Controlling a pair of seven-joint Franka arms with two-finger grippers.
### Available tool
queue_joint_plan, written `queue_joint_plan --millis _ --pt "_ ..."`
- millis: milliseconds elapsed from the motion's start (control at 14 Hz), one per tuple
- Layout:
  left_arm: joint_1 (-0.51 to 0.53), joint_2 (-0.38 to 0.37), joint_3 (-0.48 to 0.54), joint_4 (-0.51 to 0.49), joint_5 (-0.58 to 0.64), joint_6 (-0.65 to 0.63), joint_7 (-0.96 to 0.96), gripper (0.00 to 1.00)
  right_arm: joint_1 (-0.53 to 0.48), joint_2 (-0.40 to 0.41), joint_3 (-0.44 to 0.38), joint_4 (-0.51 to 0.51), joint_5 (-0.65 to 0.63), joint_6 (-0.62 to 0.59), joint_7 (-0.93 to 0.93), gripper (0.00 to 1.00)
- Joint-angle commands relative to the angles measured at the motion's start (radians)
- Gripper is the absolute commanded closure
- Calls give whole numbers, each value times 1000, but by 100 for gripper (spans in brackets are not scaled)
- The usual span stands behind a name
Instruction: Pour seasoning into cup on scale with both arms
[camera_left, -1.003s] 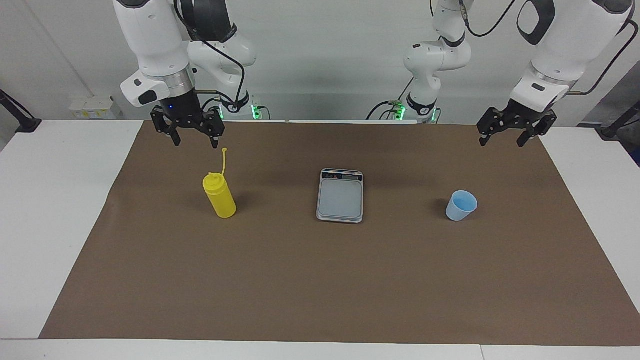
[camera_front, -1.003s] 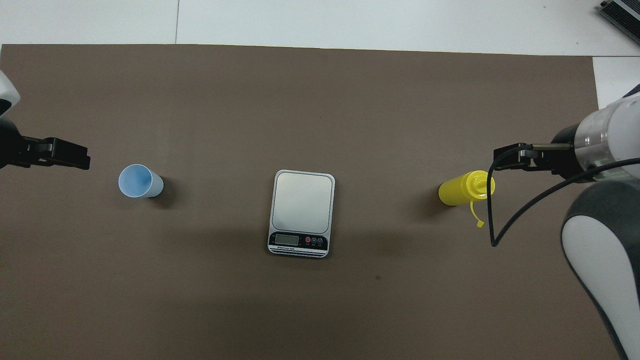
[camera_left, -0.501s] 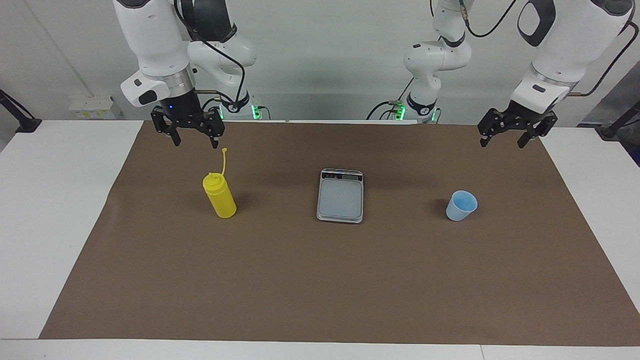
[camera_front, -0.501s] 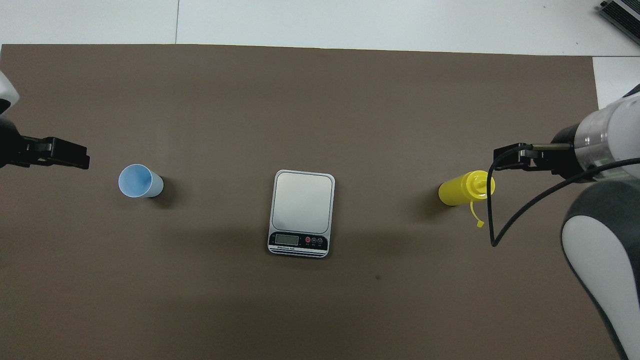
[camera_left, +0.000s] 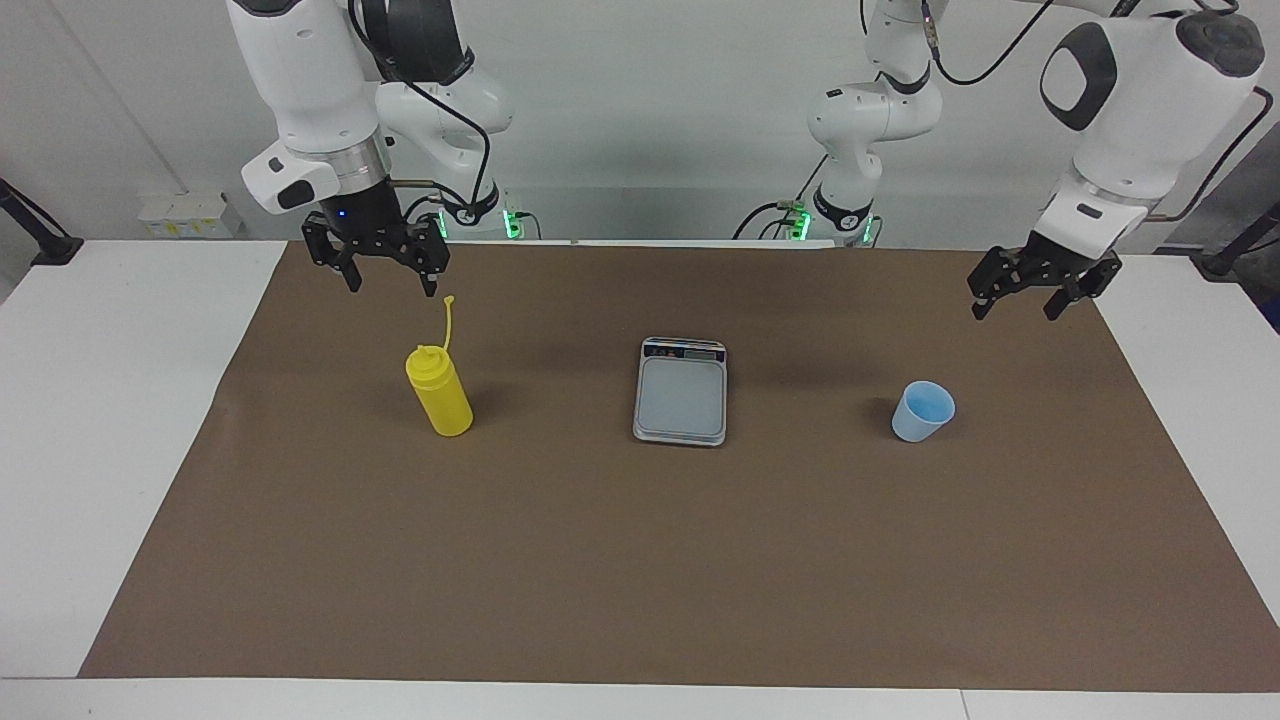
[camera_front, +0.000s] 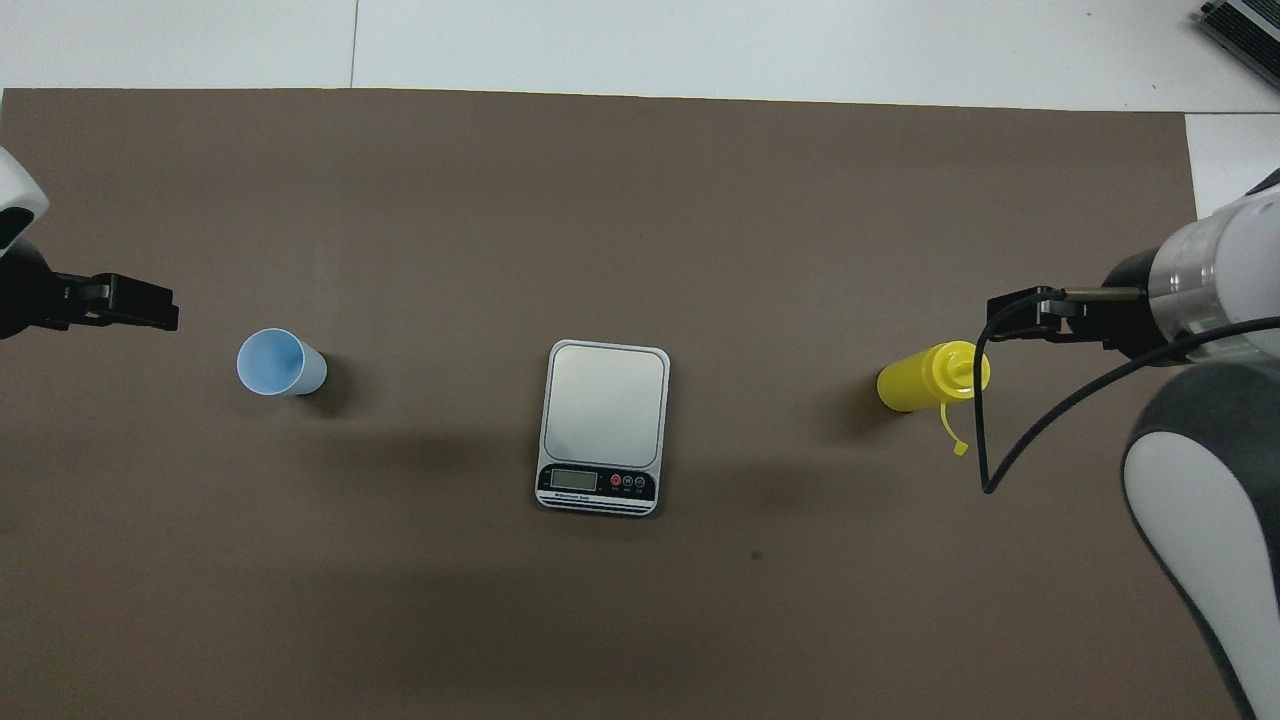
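Note:
The yellow seasoning bottle (camera_left: 440, 395) stands upright on the mat toward the right arm's end, its cap strap (camera_left: 448, 322) sticking up. My right gripper (camera_left: 392, 288) hangs open and empty over the mat, just above the strap's tip and apart from it. The grey scale (camera_left: 681, 395) lies in the middle with nothing on its platform. The light-blue cup (camera_left: 922, 412) stands on the mat toward the left arm's end. My left gripper (camera_left: 1014, 312) is open and empty, raised over the mat's edge at that end. In the overhead view the cup (camera_front: 280, 362), scale (camera_front: 605, 415) and bottle (camera_front: 915, 385) stand in one row.
A brown mat (camera_left: 640, 560) covers most of the white table (camera_left: 120, 420). A black cable (camera_front: 985, 440) loops down from the right wrist beside the bottle. Black stands sit at the table's corners by the robots.
My left gripper has come down lower over the mat's edge near the cup. The right arm, bottle, scale and cup have not moved.

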Motion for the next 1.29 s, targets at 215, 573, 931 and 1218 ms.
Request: queue_joint_plan --millis 215,573,931,1218 --pt "33 16 -5 -270 -11 322 -87 0 -14 -22 3 -23 19 3 -29 0" --pt "31 19 -6 -409 -11 493 -108 0 -14 -22 3 -23 19 1 -29 0" --pt "16 77 -8 -452 -12 600 -189 0 -14 -22 3 -21 19 3 -29 0" --pt "16 99 -8 -452 -12 610 -183 35 -14 -22 3 -23 19 3 -29 0"
